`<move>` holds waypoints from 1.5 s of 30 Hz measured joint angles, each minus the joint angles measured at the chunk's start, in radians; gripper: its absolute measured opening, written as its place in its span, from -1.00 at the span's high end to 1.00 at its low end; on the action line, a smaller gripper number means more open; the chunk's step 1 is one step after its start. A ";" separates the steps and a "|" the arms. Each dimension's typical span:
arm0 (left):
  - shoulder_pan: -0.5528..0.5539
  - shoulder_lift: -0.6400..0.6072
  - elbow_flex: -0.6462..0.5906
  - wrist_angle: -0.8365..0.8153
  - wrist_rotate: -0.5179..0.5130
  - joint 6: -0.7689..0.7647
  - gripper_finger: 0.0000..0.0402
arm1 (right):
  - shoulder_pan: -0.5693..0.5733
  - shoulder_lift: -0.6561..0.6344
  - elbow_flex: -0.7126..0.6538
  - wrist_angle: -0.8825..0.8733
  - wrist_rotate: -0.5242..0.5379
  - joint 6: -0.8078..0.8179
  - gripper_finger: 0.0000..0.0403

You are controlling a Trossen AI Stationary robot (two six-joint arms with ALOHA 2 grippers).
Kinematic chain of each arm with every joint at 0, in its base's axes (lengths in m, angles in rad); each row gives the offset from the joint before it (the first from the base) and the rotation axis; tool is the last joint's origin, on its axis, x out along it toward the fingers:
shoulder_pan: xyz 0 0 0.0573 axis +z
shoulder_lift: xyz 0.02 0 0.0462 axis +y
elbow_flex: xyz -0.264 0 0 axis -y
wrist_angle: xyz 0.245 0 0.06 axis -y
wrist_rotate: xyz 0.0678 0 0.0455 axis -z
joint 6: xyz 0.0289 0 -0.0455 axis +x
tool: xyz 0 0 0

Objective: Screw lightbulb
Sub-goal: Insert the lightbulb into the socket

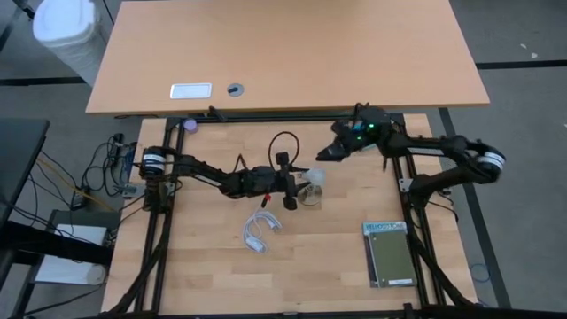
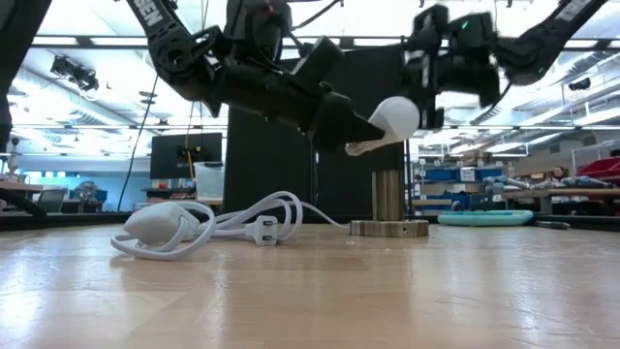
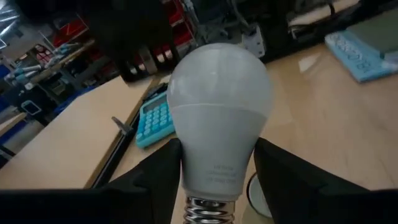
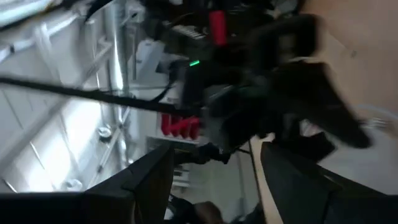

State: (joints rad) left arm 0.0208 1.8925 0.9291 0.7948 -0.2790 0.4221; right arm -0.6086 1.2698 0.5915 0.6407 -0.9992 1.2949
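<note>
— Above the round grey socket (image 2: 388,227), do we have it?
— Yes: our left gripper (image 3: 217,171) grasps the small white pear-shaped lightbulb (image 3: 219,121), tilted, unseated. Screwing remains; right gripper (image 1: 330,152) moves separately, jaws parted.

The light wooden tabletop (image 1: 221,266) stands on a grey floor (image 1: 523,133). Just beyond it is a second, plain wooden desk (image 1: 292,53), and a white bin (image 1: 64,31) sits off that desk's far left corner. Cables (image 1: 97,177) trail over the floor at the left. Seen level across the tabletop, a workshop opens behind: long ceiling lights (image 2: 87,126), a dark monitor (image 2: 186,155), a tall black panel (image 2: 262,165), and what look like shelves with blue bins (image 2: 455,174).
</note>
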 joint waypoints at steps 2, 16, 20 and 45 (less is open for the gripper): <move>0.000 0.004 -0.004 0.010 0.004 -0.013 -0.02 | 0.000 -0.084 0.000 -0.107 0.020 -0.094 -0.20; 0.018 0.047 -0.013 0.228 0.125 -0.246 -0.01 | 0.142 -0.524 0.000 -0.831 0.606 -0.560 -0.19; 0.021 0.077 -0.039 0.328 0.127 -0.299 -0.01 | 0.220 -0.523 0.000 -0.900 0.657 -0.597 -0.19; 0.021 0.112 -0.071 0.457 0.180 -0.401 -0.01 | 0.841 -0.399 -0.092 -0.873 1.368 -0.590 -0.19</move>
State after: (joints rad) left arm 0.0414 2.0045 0.8585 1.2522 -0.0990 0.0208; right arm 0.2329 0.8705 0.4997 -0.2326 0.3689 0.7051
